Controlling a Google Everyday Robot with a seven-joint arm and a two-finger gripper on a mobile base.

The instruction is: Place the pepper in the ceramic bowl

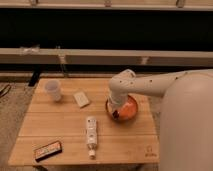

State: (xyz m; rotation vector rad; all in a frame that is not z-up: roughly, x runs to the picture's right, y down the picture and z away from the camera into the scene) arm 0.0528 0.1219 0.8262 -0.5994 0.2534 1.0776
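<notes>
- Camera view puts the ceramic bowl at the right side of the wooden surface, its glossy orange-red inside facing up.
- No pepper can be made out; the arm covers much of the bowl's inside, so whether it lies there is impossible to tell.
- Reaching in from the right, the white arm bends down at its wrist, with the pincer low over the left part of the bowl, at or just inside the rim.
- Whether the pincer grips anything cannot be told.
- Left of the bowl, near the middle of the surface, lies a white tube, lengthwise toward the front edge, cap end forward.
- A small flat pale packet sits behind the tube, between bowl and cup.
- Standing upright near the back left corner is a small white cup.
- A flat dark rectangular packet lies at the front left, well apart from the bowl.
</notes>
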